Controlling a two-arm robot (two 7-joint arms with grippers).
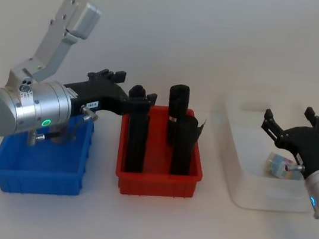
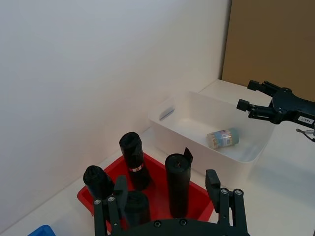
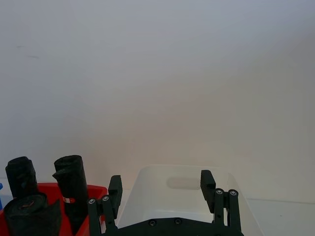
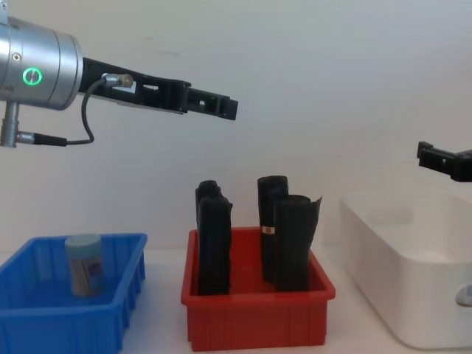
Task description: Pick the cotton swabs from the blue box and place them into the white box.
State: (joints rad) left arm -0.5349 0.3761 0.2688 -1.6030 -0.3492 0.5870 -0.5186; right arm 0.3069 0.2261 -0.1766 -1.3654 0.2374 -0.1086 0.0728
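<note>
Blue box (image 4: 110, 324): one tub of cotton swabs (image 4: 83, 264) upright, below and behind left gripper (image 4: 221, 107) (wide open, empty, held high, probably to clear the black rolls (image 4: 291, 236)) | white box (image 2: 197, 157): second tub (image 2: 222, 138) lying sideways beneath right gripper (image 1: 288, 119), spread open, empty, high enough for dropping tubs in.

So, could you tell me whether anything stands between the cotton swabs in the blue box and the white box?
Yes: the red bin with its upright black rolls sits between the blue box and the white box, so the cotton swabs would likely need lifting above the rolls. The left end effector hangs open, higher than them.
</note>
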